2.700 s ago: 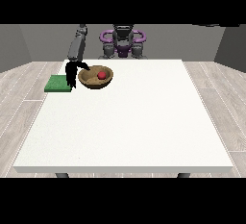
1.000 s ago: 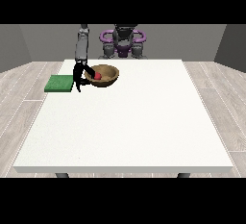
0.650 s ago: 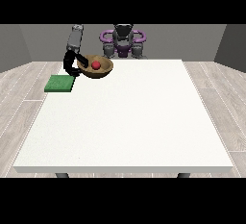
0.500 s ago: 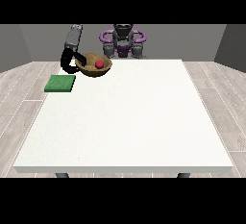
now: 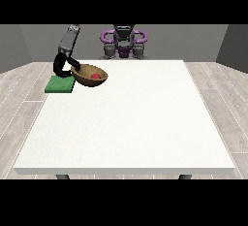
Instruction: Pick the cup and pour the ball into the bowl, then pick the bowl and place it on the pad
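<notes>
You've got the bowl (image 5: 89, 75) as the main thing here: brown, wood-toned, rounded, with a darker inside and a lighter rim. It's tilted, the rim on the view's left raised and the open side tipped toward the view's right and the camera. The ball (image 5: 96, 76) is small and red, sitting inside the bowl low on the side nearer the view's right.

The hand at the view's left (image 5: 63, 65) is black and sits at the bowl's left rim, fingers curled onto that edge, so it's grasping the bowl. You can see its grey forearm (image 5: 69, 39) slanting up from it.

The bowl is at the far left part of the white table (image 5: 131, 123), just to the right of the pad (image 5: 60, 84). The pad is a flat green square lying at the table's left edge. The bowl looks lifted off the tabletop, but you can't tell for sure whether its base touches; its left rim hangs about over the pad's right edge.

The robot torso (image 5: 123, 40), dark with purple rings at the shoulders, is behind the table's far edge. No other hand shows, and no cup is visible.
</notes>
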